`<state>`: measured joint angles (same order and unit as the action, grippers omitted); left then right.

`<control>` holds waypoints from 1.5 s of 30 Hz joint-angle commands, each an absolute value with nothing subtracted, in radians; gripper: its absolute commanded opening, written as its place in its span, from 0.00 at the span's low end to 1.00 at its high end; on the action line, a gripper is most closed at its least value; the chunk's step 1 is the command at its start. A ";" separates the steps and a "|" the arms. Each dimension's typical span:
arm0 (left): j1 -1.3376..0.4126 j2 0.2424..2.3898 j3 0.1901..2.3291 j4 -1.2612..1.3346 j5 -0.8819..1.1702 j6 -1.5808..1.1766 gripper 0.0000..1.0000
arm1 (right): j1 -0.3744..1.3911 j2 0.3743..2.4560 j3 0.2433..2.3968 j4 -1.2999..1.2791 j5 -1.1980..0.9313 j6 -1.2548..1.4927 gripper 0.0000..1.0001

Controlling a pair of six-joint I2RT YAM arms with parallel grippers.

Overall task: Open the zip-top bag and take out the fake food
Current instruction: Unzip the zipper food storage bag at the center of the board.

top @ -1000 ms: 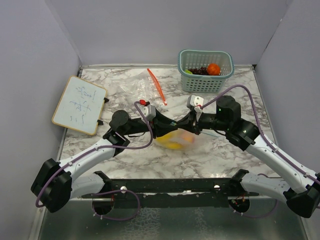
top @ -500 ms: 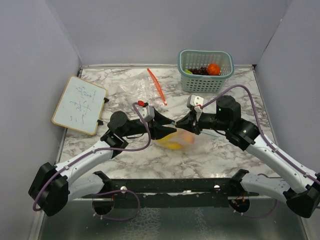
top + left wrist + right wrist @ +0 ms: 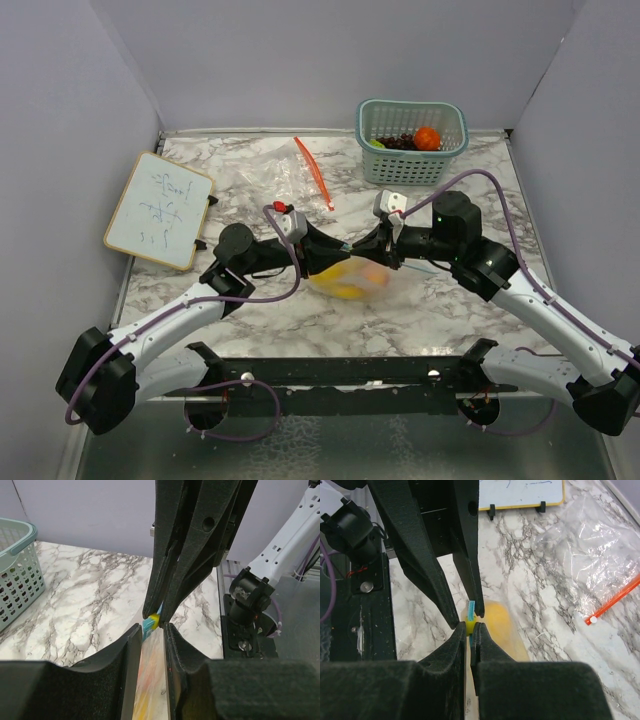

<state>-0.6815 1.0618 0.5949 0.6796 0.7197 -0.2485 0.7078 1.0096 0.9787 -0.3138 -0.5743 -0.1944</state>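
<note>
**Right gripper clamped on zip-top bag; left gripper jaws apart**

Position: both arms meet over the middle of the marble table. The bag hangs from the right gripper just on the near side of the two sets of fingertips, with its top edge lifted up to them.

Right gripper: jaws pressed together on the bag's teal zip strip, pinching it at a small yellow tab.

Left gripper: jaws stand apart, one finger on each side of the same strip, tips almost meeting the right gripper's tips. Bag film runs down through the gap. Cannot tell whether either pad touches the film.

Fake food, in the bag: a yellow fruit and a paler orange-pink piece, both seen through the plastic.

Fake food, out of the bag: the teal mesh basket at the far edge, right of centre, holds an orange, a dark grape bunch and a green piece.

Other items: a second clear bag lies flat, left of the basket, with a red-orange zip strip. A small whiteboard with writing stands at the left edge, well apart from the bags
</note>
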 commanded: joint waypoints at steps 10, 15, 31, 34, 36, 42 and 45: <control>-0.666 1.019 0.569 0.718 0.659 -0.262 0.14 | 0.707 0.986 0.951 -0.318 -0.577 -0.206 0.02; -0.666 1.034 0.563 0.757 0.686 -0.281 0.06 | 0.707 0.991 0.954 -0.317 -0.580 -0.208 0.02; -0.666 1.065 0.558 0.807 0.756 -0.313 0.14 | 0.707 1.010 0.955 -0.314 -0.582 -0.210 0.02; -0.666 1.075 0.557 0.814 0.761 -0.315 0.12 | 0.707 1.008 0.955 -0.316 -0.580 -0.211 0.02; -0.666 1.083 0.558 0.823 0.773 -0.323 0.12 | 0.707 1.008 0.957 -0.319 -0.578 -0.213 0.02; -0.665 1.092 0.556 0.828 0.775 -0.331 0.09 | 0.707 1.005 0.958 -0.321 -0.578 -0.215 0.02; -0.666 1.098 0.558 0.837 0.777 -0.335 0.07 | 0.707 1.008 0.966 -0.327 -0.577 -0.218 0.02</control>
<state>-0.6685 1.0893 0.5674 0.7933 0.7403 -0.3191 0.7067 1.0069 0.9581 -0.3164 -0.5739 -0.2016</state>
